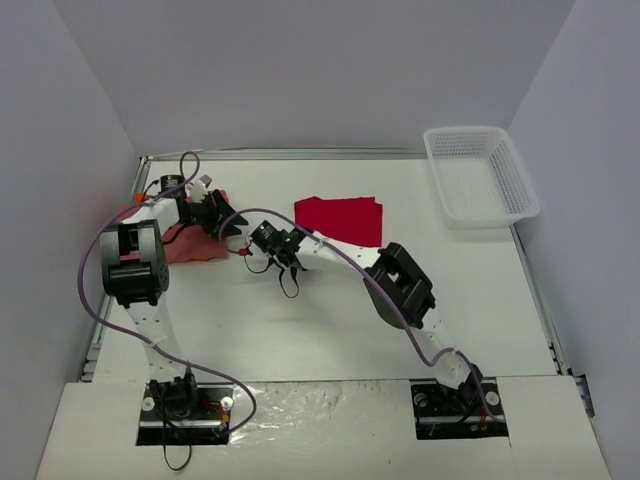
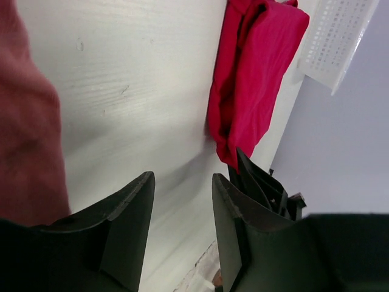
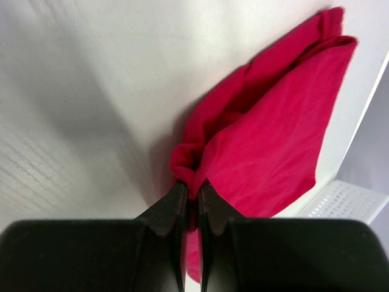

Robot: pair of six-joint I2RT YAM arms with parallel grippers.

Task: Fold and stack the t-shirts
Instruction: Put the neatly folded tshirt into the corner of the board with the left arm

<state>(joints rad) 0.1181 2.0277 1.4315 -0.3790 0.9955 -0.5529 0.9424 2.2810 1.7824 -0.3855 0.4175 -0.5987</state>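
The right tool [image 3: 193,187] pinches a folded corner of the red t-shirt [image 3: 273,140], likely light, limp cloth best held by its edges, while the left tool [image 2: 182,179] gapes empty.

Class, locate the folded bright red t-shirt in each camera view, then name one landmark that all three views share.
Top external: bright red t-shirt, just above centre.
Left wrist: upper right.
Right wrist: centre and right, filling much of the picture.
Shared landmark: white mesh basket, upper right, top right corner, bottom right corner.
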